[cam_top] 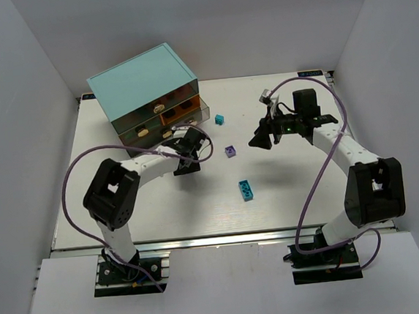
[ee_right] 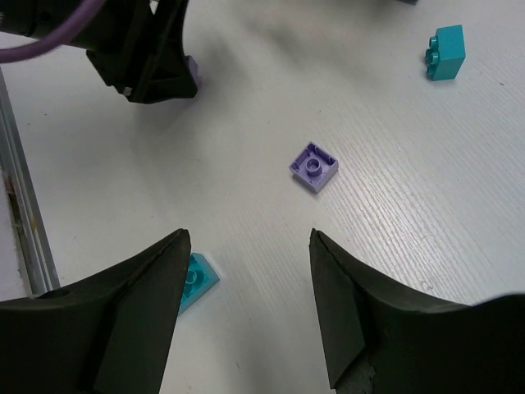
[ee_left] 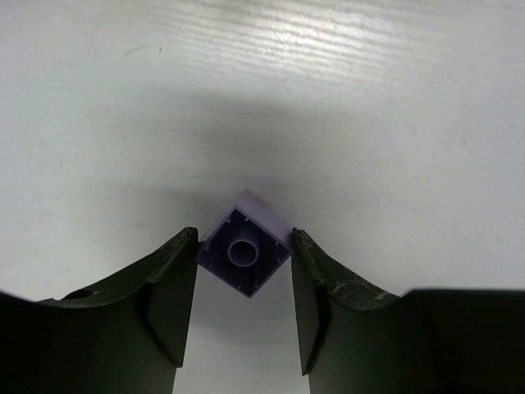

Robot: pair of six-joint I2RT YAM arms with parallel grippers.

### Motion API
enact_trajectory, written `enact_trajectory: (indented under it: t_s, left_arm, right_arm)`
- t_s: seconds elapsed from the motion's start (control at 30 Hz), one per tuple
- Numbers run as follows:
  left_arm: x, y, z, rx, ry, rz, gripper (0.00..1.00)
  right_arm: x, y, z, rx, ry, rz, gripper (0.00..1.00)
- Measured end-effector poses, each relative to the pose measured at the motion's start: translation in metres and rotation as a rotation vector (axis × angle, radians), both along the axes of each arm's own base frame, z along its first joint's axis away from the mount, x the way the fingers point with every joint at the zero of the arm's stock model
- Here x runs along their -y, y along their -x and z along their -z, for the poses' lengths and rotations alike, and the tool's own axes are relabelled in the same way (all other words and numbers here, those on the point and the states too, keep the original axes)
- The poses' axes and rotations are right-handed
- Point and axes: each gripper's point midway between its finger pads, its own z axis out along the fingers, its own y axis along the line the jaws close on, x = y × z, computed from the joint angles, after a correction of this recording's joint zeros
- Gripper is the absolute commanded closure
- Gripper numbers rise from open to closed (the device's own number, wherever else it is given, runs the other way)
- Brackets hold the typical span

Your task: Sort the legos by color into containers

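A purple lego (ee_left: 244, 250) hangs upside down just above the table, turned cornerwise, and my left gripper (ee_left: 244, 238) is shut on it, both fingertips touching its opposite corners. That gripper (cam_top: 187, 165) is low over the table in front of the teal cabinet (cam_top: 142, 78). A second purple lego (cam_top: 230, 151) (ee_right: 313, 167) lies apart mid-table. A long cyan lego (cam_top: 246, 190) (ee_right: 195, 281) and a small cyan one (cam_top: 220, 118) (ee_right: 445, 52) also rest loose. My right gripper (cam_top: 259, 139) (ee_right: 250, 242) hangs open above the table, holding nothing.
The cabinet's brownish drawers (cam_top: 178, 114) with cream knobs face the arms; one shows orange-red contents. White walls close in the table (cam_top: 307, 185) on three sides. A purple cable loops from each arm.
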Motion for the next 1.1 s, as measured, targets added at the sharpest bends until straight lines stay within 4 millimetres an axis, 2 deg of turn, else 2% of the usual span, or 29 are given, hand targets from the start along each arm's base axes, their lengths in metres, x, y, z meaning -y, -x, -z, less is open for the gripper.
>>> enact_trajectory:
  t_s: [0.1,0.17,0.3,0.33,0.37,0.47,0.6,0.7,0.77,0.83,0.9,1.03,1.1]
  left_arm:
    - [0.003,0.010,-0.021,0.035,0.044,0.016,0.69]
    - [0.007,0.013,-0.046,0.087,0.097,0.029,0.69]
    - [0.016,0.007,-0.116,0.247,0.219,0.040,0.68]
    - [0.017,0.004,-0.130,0.281,0.236,0.036,0.69]
    - [0.017,-0.001,-0.146,0.318,0.253,0.030,0.69]
    - [0.017,-0.021,-0.180,0.404,0.272,-0.002,0.68]
    - [0.019,-0.059,-0.207,0.475,0.223,-0.060,0.67]
    - [0.024,-0.092,-0.211,0.497,0.178,-0.090,0.67]
    - [0.025,-0.111,-0.206,0.498,0.142,-0.105,0.66]
    - [0.023,-0.124,-0.196,0.484,0.106,-0.114,0.64]
    - [0.020,-0.133,-0.186,0.467,0.073,-0.122,0.57]
    - [0.009,-0.141,-0.168,0.431,0.013,-0.141,0.50]
    - [0.003,-0.142,-0.163,0.418,-0.006,-0.150,0.41]
  right_arm:
    - [0.002,0.001,-0.001,0.014,0.003,-0.003,0.35]
    - [0.003,0.003,-0.001,0.021,0.005,-0.007,0.43]
    - [0.003,0.005,0.000,0.027,0.011,-0.021,0.71]
    - [0.003,0.006,0.000,0.025,0.012,-0.024,0.83]
    - [0.003,0.007,0.002,0.026,0.015,-0.027,0.85]
    - [0.004,0.011,0.006,0.010,0.021,-0.030,0.83]
    - [0.003,0.014,0.009,0.003,0.027,-0.035,0.76]
    - [0.002,0.015,0.009,0.005,0.029,-0.043,0.74]
    - [0.001,0.018,0.010,0.008,0.031,-0.047,0.72]
    - [0.002,0.022,0.011,0.009,0.035,-0.050,0.64]
    - [0.003,0.025,0.012,0.010,0.038,-0.049,0.56]
    - [0.004,0.027,0.014,0.011,0.043,-0.048,0.50]
    - [0.004,0.028,0.015,0.012,0.045,-0.050,0.44]
